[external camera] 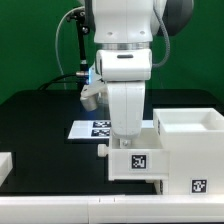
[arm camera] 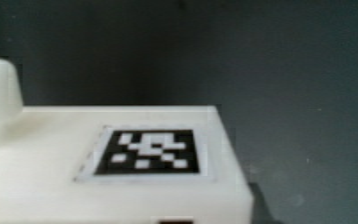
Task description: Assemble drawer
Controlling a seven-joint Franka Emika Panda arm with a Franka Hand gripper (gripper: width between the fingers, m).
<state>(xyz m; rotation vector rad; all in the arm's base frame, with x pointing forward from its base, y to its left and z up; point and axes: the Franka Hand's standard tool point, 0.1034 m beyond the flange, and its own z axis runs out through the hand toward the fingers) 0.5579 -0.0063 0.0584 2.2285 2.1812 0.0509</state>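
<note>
While the arm (external camera: pixel 122 70) stands low over the middle of the black desk (external camera: pixel 40 115), its white wrist housing hides the fingers in the exterior view, so I cannot tell whether they are wide, narrow or holding anything. The wrist view does not show them clearly either.

Directly under the arm sits the drawer (external camera: pixel 135 158), a low white part with a black-and-white tag (external camera: pixel 140 160) on the face toward the camera. It touches, or sits partly inside, the casing (external camera: pixel 190 145), a taller white box with an open top at the exterior view's right; the exact fit between the two is hidden by the arm. The casing carries its own tag (external camera: pixel 199 184) low on its front face.

Behind the arm, the marker board (external camera: pixel 88 128) lies flat on the desk, partly covered. A small white block (external camera: pixel 4 166) sits at the exterior view's left edge, well apart from the rest.

From the wrist, a white surface (arm camera: pixel 51 140) with a blurred tag (arm camera: pixel 153 152) fills the lower part of the picture, dark desk (arm camera: pixel 282 70) beyond it.
</note>
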